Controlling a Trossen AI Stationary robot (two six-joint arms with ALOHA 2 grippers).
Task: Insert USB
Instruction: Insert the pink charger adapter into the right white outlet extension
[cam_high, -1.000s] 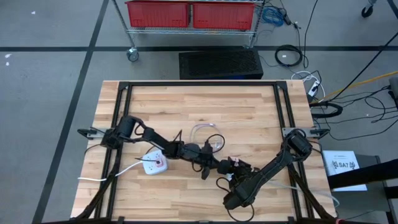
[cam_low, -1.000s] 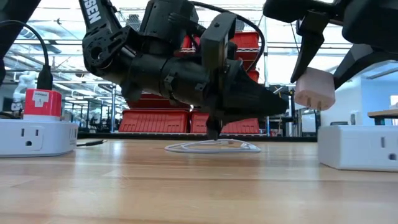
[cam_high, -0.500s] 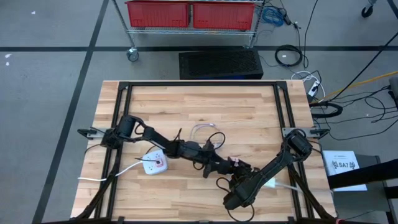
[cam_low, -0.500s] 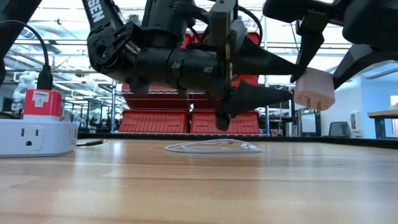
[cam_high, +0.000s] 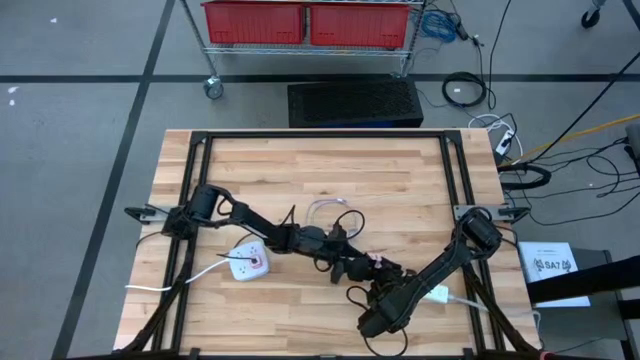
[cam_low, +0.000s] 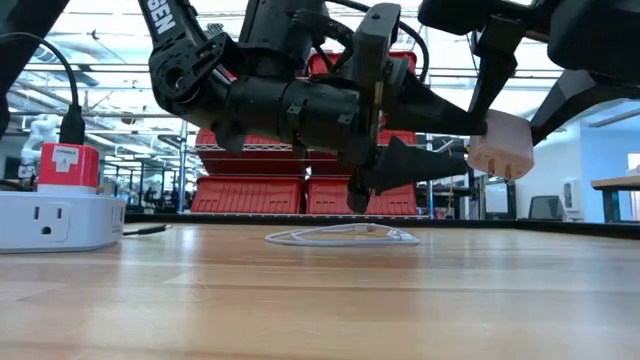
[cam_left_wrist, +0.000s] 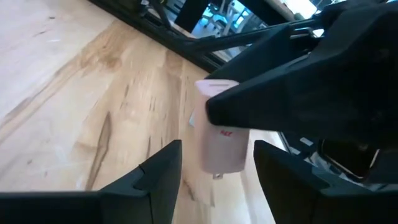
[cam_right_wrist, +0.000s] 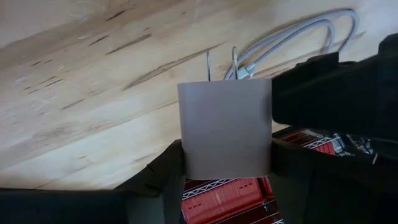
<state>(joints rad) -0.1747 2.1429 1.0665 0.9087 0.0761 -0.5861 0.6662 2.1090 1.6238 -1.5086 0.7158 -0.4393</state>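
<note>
A white charger block (cam_low: 500, 145) with two metal prongs (cam_right_wrist: 209, 65) hangs above the table's middle, and my right gripper (cam_low: 520, 110) is shut on it. My left gripper (cam_low: 445, 135) lies almost level and open. Its fingertips stand close before the block's side, one higher and one lower, and I see no touch. In the left wrist view the block (cam_left_wrist: 217, 134) shows ahead between the left fingers (cam_left_wrist: 161, 180). A white USB cable (cam_high: 330, 210) lies coiled on the wood behind the grippers, its plug end (cam_right_wrist: 245, 71) resting on the table. My right gripper pinches the charger block by two opposite flat sides (cam_right_wrist: 186, 143) between its two fingers (cam_right_wrist: 165, 183). The fingers slant down from above. The block is lifted clear of the table and slightly tilted, with its prongs pointing away from the wrist.
A white power strip (cam_high: 248, 263) lies at the left of the table, with a red plug (cam_low: 67, 165) and a black cord standing in it. A black frame (cam_high: 325, 135) runs round the tabletop. Bare wood (cam_high: 330, 170) lies toward the far edge.
My left gripper has opened: its fingers were shut a second ago and now stand spread before the charger block. My right gripper has kept still with the block. A white box seen on the table at the low view's right a second ago no longer shows there.
</note>
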